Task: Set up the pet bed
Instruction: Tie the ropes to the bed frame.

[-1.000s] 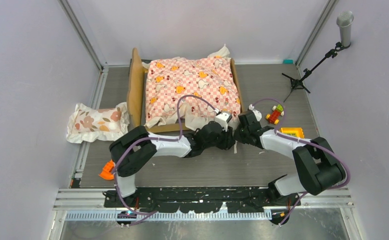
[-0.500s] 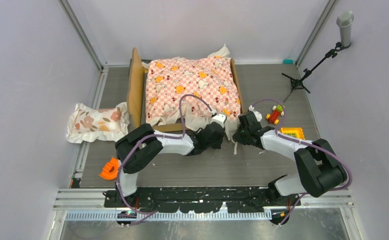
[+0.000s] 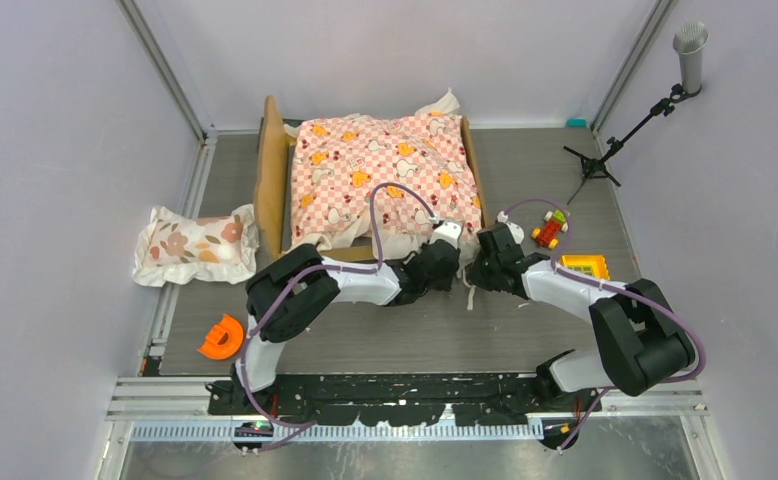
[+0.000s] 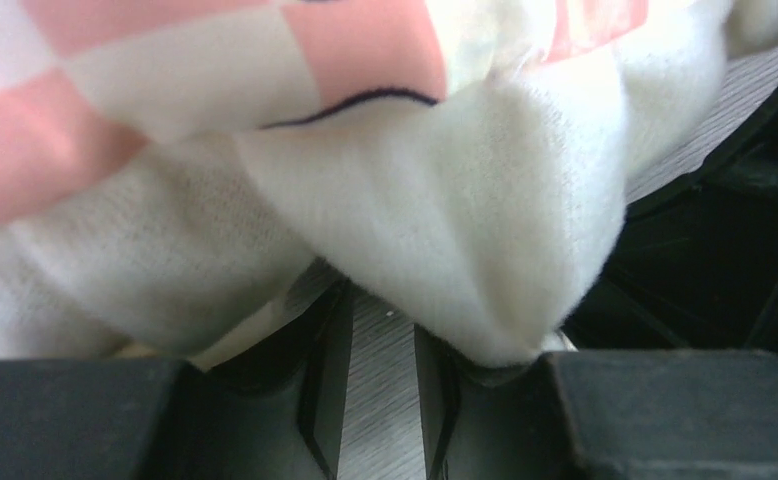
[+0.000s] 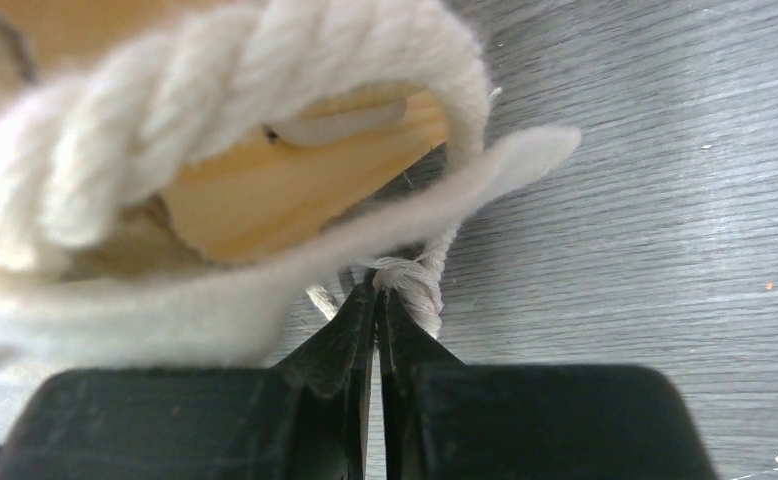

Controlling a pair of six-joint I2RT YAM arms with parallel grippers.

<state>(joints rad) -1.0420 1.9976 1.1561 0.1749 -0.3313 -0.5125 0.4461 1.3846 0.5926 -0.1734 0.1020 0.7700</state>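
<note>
looking at the sheet-fitting step here, we'd say. the pet bed point(image 3: 268, 180) sits at the far middle of the table point(image 3: 365, 340), headboard on our left, and the pink-checkered sheet point(image 3: 385, 170) is spread over the whole of it, so the mattress is hidden. both arms are crowded at the near right corner of the frame. the left gripper point(image 4: 383, 322) has its fingers a little apart, with bare table showing through the gap. the sheet's white ruffle point(image 4: 445, 220) droops over the tips rather than sitting between them, so we don't think it has hold of anything. the right gripper point(image 5: 378, 300) has its fingers pressed together on the knotted end of a white tie string point(image 5: 410, 285), right beside the wooden corner of the frame point(image 5: 295, 190), and a loop of white fabric wraps round that corner. our guess is the corner is being secured. next, the left needs to get the ruffle properly between its fingers and draw it down over the edge, while the right holds the string taut without dragging the sheet askew. the floral pillow point(image 3: 193, 243) lies on the table just left of the headboard, so it hasn't been placed on the bed yet.
</note>
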